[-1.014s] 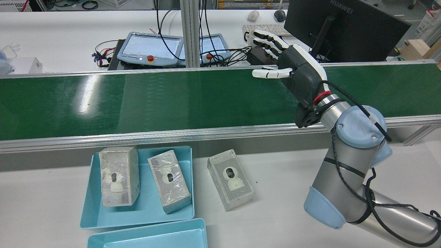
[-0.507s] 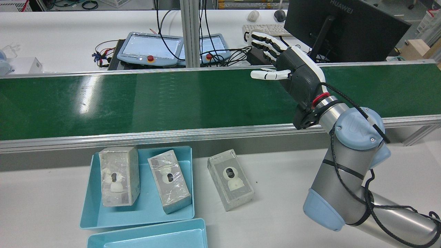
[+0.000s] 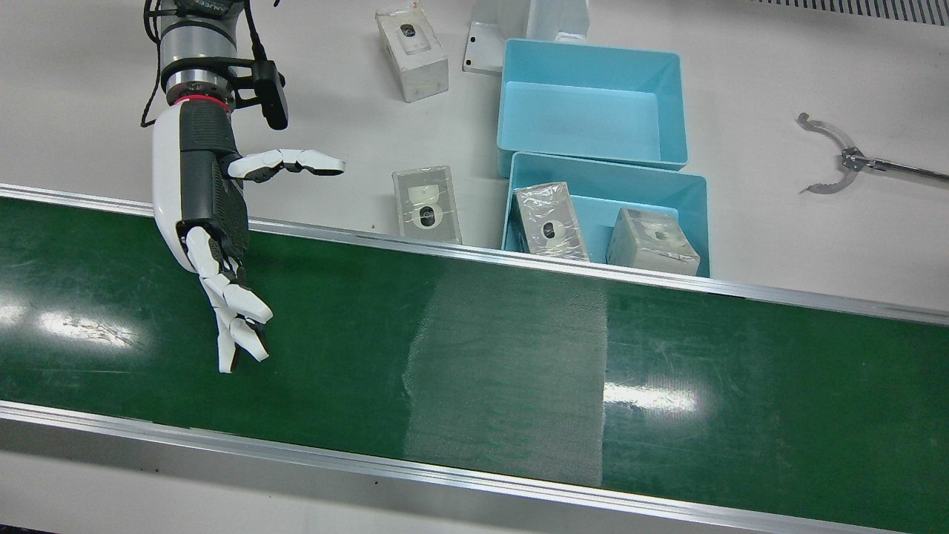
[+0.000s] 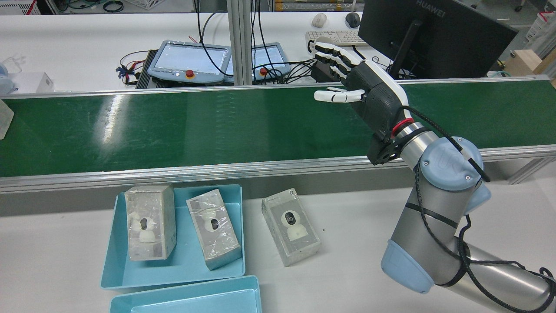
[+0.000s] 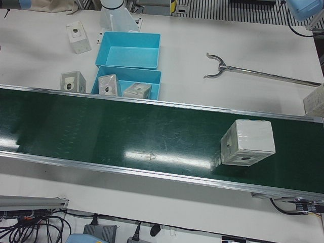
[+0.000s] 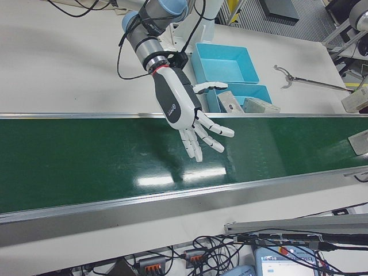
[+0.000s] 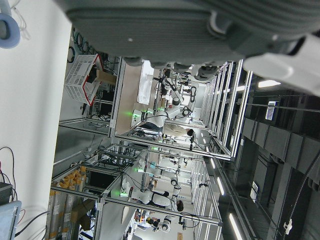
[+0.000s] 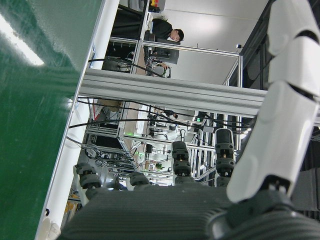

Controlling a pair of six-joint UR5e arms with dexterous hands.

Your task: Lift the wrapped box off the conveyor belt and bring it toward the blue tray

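Observation:
A wrapped box (image 5: 248, 143) lies on the green conveyor belt (image 5: 126, 131) far to the right in the left-front view. Its edge shows at the belt's left end in the rear view (image 4: 4, 118) and at the right edge of the right-front view (image 6: 359, 141). My right hand (image 4: 365, 91) hovers above the belt, open and empty, fingers spread; it also shows in the front view (image 3: 211, 237) and the right-front view (image 6: 184, 109). The blue tray (image 4: 182, 271) beside the belt holds two wrapped boxes. My left hand (image 7: 200, 30) shows only as a palm edge.
A second, empty blue tray (image 3: 593, 96) stands next to the first. One wrapped box (image 4: 291, 226) lies on the table right of the tray, another (image 3: 411, 41) farther back. A metal reacher tool (image 3: 838, 159) lies on the table. A monitor (image 4: 434, 34) stands beyond the belt.
The right hand has shifted slightly left and tilted a little over the belt. The edge of a wrapped box has come into the rear view at the belt's left end.

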